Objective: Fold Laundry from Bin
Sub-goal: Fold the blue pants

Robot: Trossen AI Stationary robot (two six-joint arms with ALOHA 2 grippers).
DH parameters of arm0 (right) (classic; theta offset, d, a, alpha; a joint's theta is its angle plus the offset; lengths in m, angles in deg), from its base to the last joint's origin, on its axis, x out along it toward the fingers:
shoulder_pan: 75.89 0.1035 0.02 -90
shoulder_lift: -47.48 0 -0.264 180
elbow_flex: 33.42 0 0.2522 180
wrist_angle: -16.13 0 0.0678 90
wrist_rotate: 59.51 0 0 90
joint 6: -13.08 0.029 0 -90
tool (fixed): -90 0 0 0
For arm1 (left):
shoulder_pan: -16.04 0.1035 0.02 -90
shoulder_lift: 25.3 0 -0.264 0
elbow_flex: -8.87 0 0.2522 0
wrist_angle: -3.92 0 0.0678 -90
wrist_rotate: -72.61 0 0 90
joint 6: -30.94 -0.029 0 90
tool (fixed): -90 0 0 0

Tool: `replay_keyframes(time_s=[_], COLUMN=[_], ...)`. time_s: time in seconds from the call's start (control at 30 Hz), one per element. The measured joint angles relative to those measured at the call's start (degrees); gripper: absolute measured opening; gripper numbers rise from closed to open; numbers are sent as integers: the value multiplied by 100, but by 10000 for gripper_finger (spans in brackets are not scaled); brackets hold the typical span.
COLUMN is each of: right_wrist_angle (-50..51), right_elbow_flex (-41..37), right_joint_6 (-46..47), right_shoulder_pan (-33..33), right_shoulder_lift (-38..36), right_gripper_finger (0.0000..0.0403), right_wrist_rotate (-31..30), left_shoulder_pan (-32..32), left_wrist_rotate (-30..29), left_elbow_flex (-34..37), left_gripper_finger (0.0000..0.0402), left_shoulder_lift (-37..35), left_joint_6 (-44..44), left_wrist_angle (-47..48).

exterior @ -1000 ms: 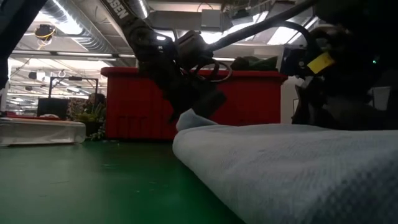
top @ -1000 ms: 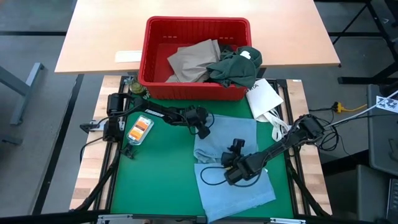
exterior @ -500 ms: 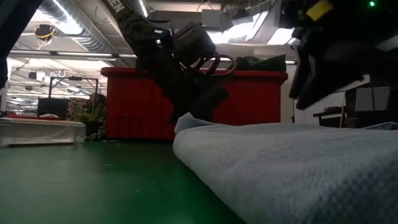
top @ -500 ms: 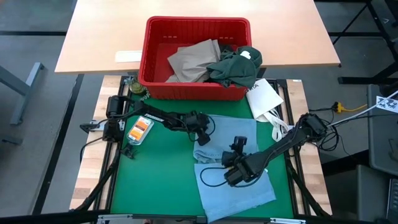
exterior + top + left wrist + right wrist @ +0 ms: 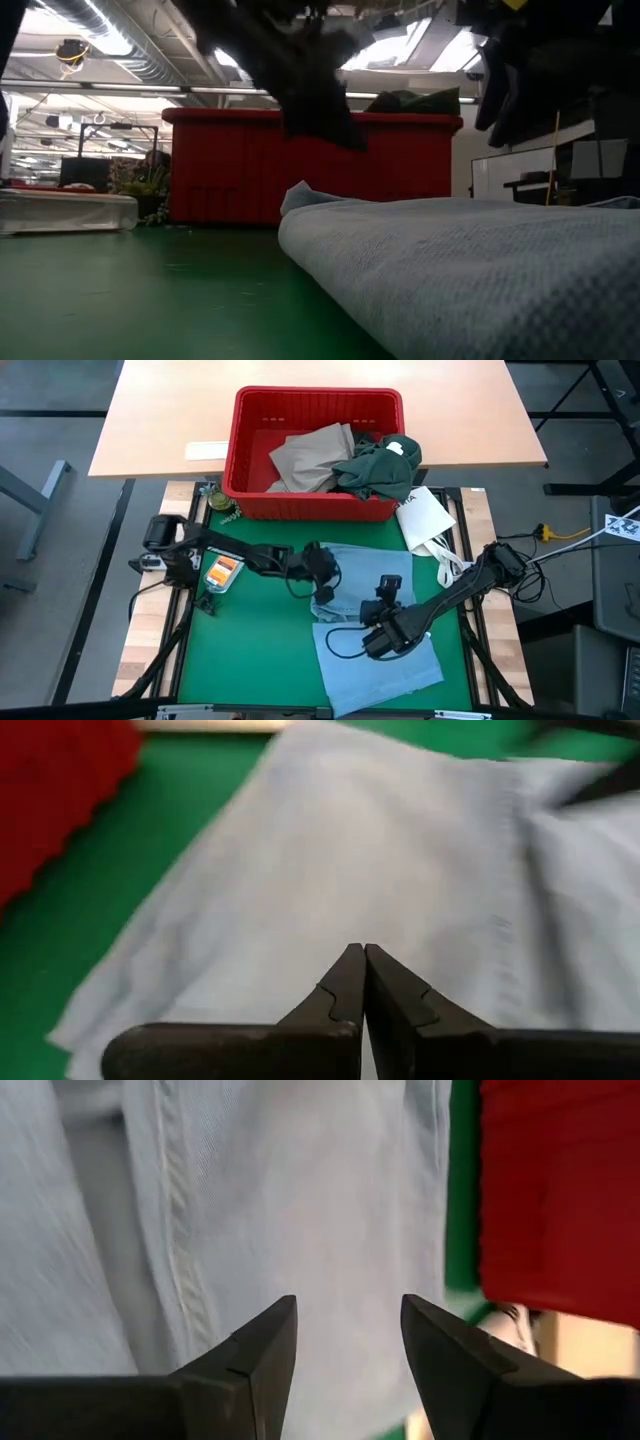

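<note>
A light blue garment lies spread on the green mat, reaching from just near of the red bin down toward the near edge. The bin sits on the far side, straddling the mat's far edge and the tan tabletop; in it are tan trousers and a dark green garment that hangs over the bin's right rim. The left gripper is over the left edge of the light blue garment, its fingers pressed together with nothing between them — the cloth lies below the tips. The right gripper hovers over the middle of the same garment, just right of the left one, its fingers spread apart and holding nothing. A white bag lies at the right of the mat, just near of the bin's right corner. An orange-labelled packet rests on the mat's left side, under the left arm.
</note>
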Motion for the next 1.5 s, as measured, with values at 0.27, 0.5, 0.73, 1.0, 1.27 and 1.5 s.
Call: replay_keyframes(time_s=[0.27, 0.5, 0.73, 1.0, 1.27, 1.5], right_wrist_angle=[1122, 1120, 635, -1085, -1822, -2188], right_elbow_flex=[-17, -153, -757, -1725, -2106, -1958], right_joint_6=[360, 282, 278, 276, 566, 778], right_shoulder_pan=[0, 0, 0, -2, 2, -59], right_shoulder_lift=[-2, -4, -9, -9, -39, -5], right_gripper_finger=[182, 182, 182, 182, 182, 182], right_wrist_rotate=[173, 485, 1143, 1237, 735, 406], left_shoulder_pan=[-752, -1242, -1503, -1509, -1452, -1316], left_wrist_rotate=[21, -48, -379, -500, -621, -751], left_elbow_flex=[-7, -4, -7, -7, -39, -13], left_gripper_finger=[1, 1, 1, 1, 1, 1], left_shoulder_lift=[-125, 44, 403, 922, 1036, 753], left_joint_6=[-27, -24, 19, 24, 29, 21], left_wrist_angle=[94, 434, 525, 528, 1277, 2106])
